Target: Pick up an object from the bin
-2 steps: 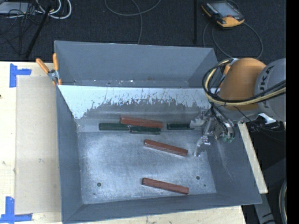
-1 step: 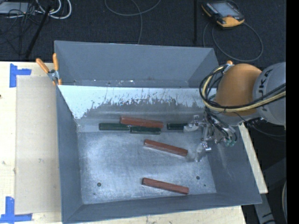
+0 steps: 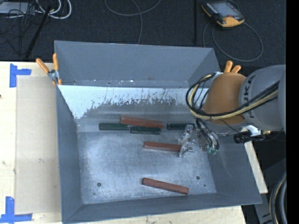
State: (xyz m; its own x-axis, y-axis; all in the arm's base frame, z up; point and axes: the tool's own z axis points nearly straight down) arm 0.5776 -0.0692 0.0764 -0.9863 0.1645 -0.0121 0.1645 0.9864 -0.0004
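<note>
Closing on the brown bar (image 3: pixel 161 146) whose right end lies at the jaws is, as I judge it, the step in hand. It goes best if the jaws sit square across the bar's narrow width, low enough to take both long edges, and press firmly before any lift. A hold so near one end may let the far end droop, so a grip a little further left along the bar looks safer. Whether the jaws are open or closed I cannot tell, nor whether the bar's tip is between them. Counting from the left on the floor of the grey bin (image 3: pixel 107 167), a dark green bar (image 3: pixel 114 126) lies well left of the jaws, toward the back wall. Then come a reddish-brown bar (image 3: pixel 141 122) and a second green bar (image 3: pixel 145 130) touching its near edge. Next are the brown bar at the jaws, a lower brown bar (image 3: pixel 165 186) well apart on the near side, and a short green piece (image 3: pixel 176 126) just behind the jaws. That makes three brown bars and, as far as I can tell, three dark green ones.
</note>
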